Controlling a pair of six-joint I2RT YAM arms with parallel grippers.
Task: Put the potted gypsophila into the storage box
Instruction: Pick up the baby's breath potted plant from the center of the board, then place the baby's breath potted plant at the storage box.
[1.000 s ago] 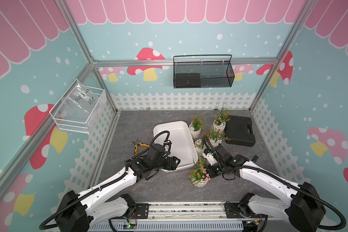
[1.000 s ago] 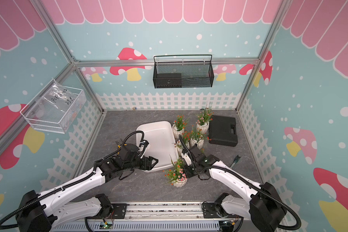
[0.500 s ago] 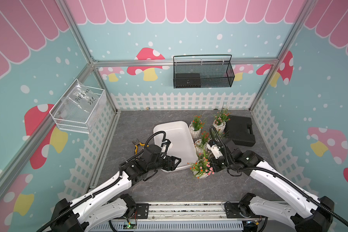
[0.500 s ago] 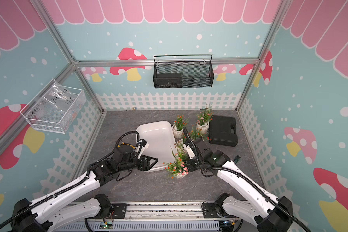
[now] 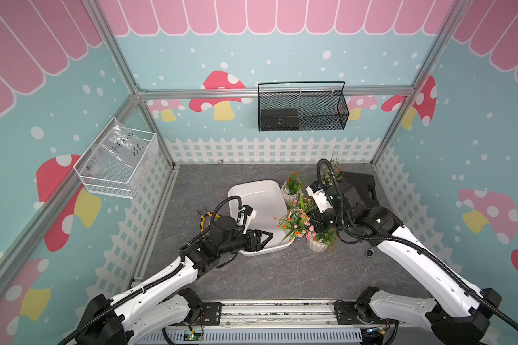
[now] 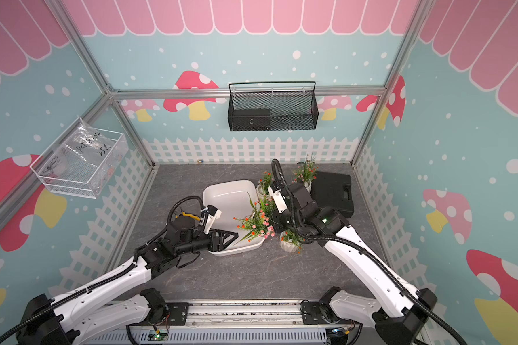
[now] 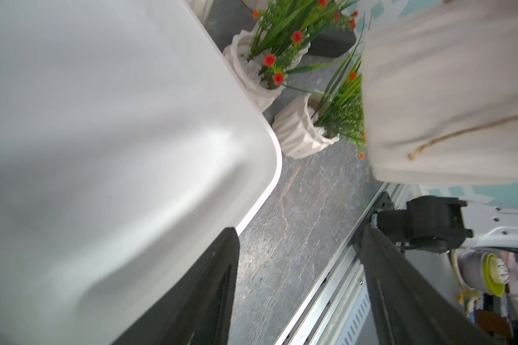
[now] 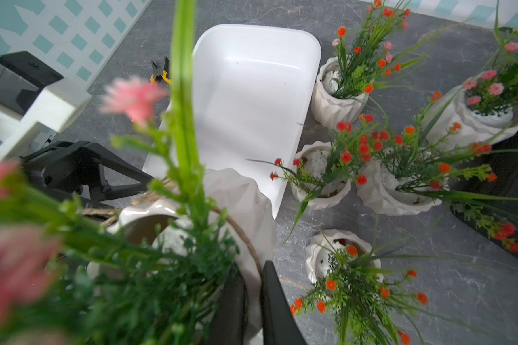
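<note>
**Storage box** (image 5: 259,198) (image 6: 228,194): white, shallow, with rounded corners. It lies near the middle of the grey table (image 5: 281,277). Its long axis runs from the table's near edge towards the far edge, the near end skewed slightly to the right.

**Held potted gypsophila** (image 5: 296,222) (image 8: 228,197): white ribbed pot with twine round the neck and pink and orange blossoms. It is lifted off the table, above the box's near right corner. The mouth faces upward and the sprigs fan leftward over the box.

**Right gripper** (image 8: 253,301): pinches the held pot's rim, with the pot wall between its fingers.

**Left gripper** (image 5: 266,235) (image 7: 299,268): fingers spread, nothing pinched. It sits at the box's near short edge, one finger over the box's inside and the other out over the table.

**Five other potted gypsophila** (image 8: 320,182): stand upright on the table, clustered along the box's right long side, between it and the black case (image 5: 364,185).

**Pliers** (image 5: 205,213): yellow handles, on the table just beside the box's left long side.
</note>
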